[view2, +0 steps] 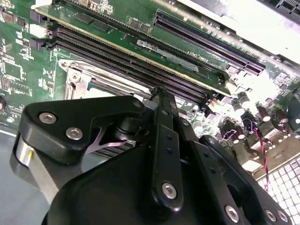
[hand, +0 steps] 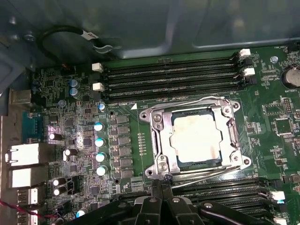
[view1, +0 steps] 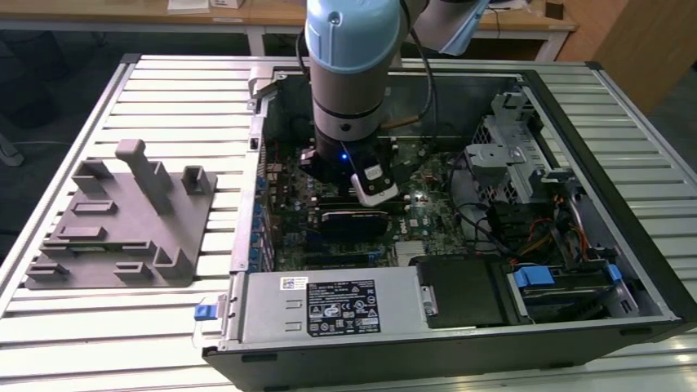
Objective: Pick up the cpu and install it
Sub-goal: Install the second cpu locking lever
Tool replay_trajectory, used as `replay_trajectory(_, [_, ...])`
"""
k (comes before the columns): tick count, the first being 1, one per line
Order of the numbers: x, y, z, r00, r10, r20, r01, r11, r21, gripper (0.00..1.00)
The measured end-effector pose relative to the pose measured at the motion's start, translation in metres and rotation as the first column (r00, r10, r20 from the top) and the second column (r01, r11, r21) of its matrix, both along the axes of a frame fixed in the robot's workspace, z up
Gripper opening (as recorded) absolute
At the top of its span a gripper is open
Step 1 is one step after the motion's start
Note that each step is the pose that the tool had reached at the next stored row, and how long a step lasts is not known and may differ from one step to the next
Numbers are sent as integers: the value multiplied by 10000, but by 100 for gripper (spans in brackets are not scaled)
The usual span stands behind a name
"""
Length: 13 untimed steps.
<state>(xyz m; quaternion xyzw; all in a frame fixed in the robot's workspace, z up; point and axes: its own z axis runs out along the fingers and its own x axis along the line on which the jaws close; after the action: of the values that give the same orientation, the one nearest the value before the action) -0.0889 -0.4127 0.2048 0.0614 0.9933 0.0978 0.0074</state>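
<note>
Pincer hangs beside shiny square cpu in metal socket frame.

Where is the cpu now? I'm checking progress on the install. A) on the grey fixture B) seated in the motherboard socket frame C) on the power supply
B: in the first wrist view the silver cpu lies inside the metal socket frame on the motherboard.

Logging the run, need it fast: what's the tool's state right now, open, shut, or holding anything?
Tool: shut, holding nothing; it sits just beside the socket, where the cpu already lies.
</note>
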Motion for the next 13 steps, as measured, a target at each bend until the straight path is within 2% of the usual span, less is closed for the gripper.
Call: replay_trajectory(13, [2, -59, 0, 10000, 1, 0, -1, 10000, 3, 11])
